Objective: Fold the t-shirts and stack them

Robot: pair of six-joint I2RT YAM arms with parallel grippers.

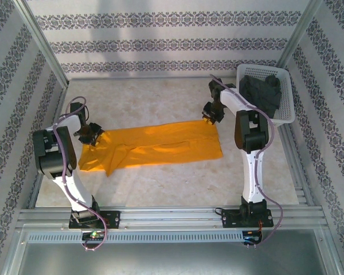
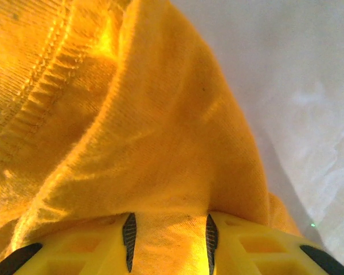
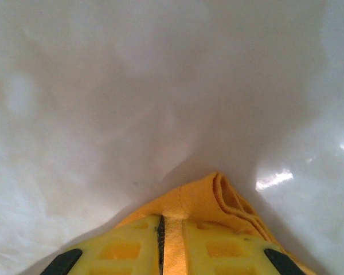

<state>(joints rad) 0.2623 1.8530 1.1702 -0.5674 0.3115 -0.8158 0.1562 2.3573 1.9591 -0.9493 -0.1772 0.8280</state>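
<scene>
Orange-yellow t-shirt (image 1: 155, 146): you have it lying flat on the counter (image 1: 160, 97) as a long strip running left to right, with the right end sitting slightly farther back. The left end flares wider and is rumpled, with a stitched hem showing. The cloth there is between the parted left fingers (image 2: 80, 246), not pinched. At the right end, the far corner is a doubled fold pinched between the right fingers (image 3: 120, 249).

Charcoal-grey t-shirt (image 1: 264, 91): you see it bunched and unfolded inside the white basket (image 1: 284, 114) at far right, well apart from the first.
</scene>
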